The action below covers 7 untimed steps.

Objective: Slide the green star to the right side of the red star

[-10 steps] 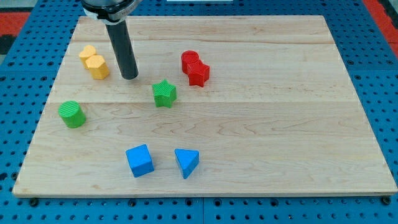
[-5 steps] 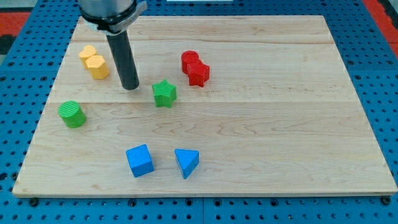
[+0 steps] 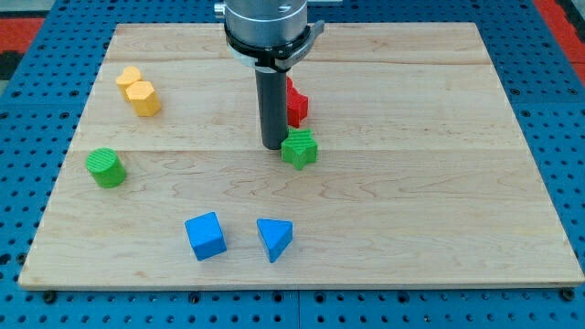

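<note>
Camera view: my tip (image 3: 274,146) is pressing the green star's (image 3: 299,149) left flank, driving it rightward. Star is sitting just below the half-hidden red star (image 3: 296,103); no hand fitted.

Green star (image 3: 300,148), green cylinder (image 3: 106,167). Red star (image 3: 295,103). Two yellow blocks (image 3: 138,90). Blue cube (image 3: 206,236), blue triangle (image 3: 274,238). Pale wood board (image 3: 439,183); blue pegboard surround (image 3: 567,137).
</note>
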{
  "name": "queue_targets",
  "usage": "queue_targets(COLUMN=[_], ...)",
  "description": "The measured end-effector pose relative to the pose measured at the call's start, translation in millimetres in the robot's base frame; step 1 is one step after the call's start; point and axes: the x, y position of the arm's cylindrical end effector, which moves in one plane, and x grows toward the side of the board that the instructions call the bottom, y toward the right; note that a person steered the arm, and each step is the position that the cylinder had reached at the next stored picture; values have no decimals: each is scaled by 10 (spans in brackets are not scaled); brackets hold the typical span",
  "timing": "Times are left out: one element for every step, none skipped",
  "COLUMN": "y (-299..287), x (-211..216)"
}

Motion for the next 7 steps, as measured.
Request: queue_targets(y=[7,7,7,11,11,25,34], x=[0,1,1,19,19,105,512])
